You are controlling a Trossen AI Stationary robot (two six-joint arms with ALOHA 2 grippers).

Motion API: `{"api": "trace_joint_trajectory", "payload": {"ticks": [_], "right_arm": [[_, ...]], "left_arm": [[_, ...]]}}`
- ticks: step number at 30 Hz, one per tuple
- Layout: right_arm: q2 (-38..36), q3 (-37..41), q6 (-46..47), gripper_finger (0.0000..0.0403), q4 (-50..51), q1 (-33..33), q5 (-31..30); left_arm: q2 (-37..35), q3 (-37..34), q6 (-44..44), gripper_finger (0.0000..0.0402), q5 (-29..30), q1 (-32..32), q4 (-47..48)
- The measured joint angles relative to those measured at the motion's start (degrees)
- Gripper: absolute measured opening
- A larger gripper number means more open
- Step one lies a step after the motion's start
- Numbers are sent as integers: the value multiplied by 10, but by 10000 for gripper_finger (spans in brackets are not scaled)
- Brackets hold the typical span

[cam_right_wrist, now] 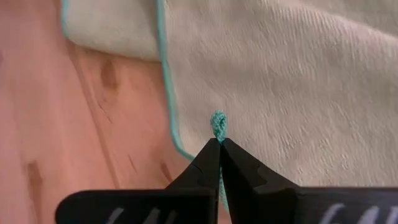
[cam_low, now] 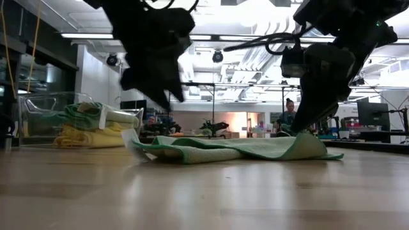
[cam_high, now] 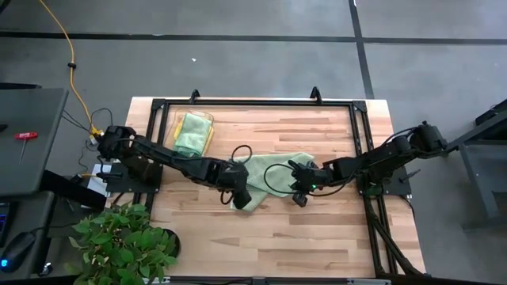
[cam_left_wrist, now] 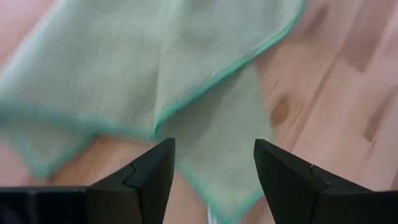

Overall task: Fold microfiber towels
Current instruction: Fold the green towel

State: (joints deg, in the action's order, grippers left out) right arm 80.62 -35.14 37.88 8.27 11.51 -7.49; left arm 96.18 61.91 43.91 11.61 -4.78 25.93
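I see the wooden bench point(cam_high: 317, 229) carrying a clear bin point(cam_high: 192, 133) at its far left corner, with folded yellow and green towels stacked inside. Mid-bench lies the sage green towel point(cam_high: 273, 176), partly folded over itself — two layers with teal hems. My left gripper point(cam_left_wrist: 213, 163) hovers just above its left end, jaws spread, nothing held. My right gripper point(cam_right_wrist: 220, 144) sits at the towel's right side, jaws clenched on a pinch of teal hem.

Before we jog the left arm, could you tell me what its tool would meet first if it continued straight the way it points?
Most likely the green towel: the left tool, fingers apart and empty, points at its folded edge, with the wooden table underneath. The gap between them is hard to judge.
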Motion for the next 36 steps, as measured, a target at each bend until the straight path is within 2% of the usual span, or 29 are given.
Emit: {"api": "trace_joint_trajectory", "payload": {"ticks": [5, 10, 15, 23, 28, 36], "right_arm": [[1, 0, 6, 0, 13, 0, -1], [1, 0, 2, 0, 15, 0, -11], [1, 0, -8, 0, 13, 0, -13], [1, 0, -21, 0, 13, 0, -13], [1, 0, -21, 0, 13, 0, -13], [1, 0, -23, 0, 12, 0, -15]], "left_arm": [[-4, -12, 144, 209, 1, -35, 61], [-5, -50, 263, 209, 6, -76, 24], [-5, -76, 334, 209, 11, -73, -24], [2, -79, 349, 209, 13, -54, -31], [12, -79, 314, 209, 24, -32, -82], [58, -79, 293, 209, -82, -1, -111]]}}
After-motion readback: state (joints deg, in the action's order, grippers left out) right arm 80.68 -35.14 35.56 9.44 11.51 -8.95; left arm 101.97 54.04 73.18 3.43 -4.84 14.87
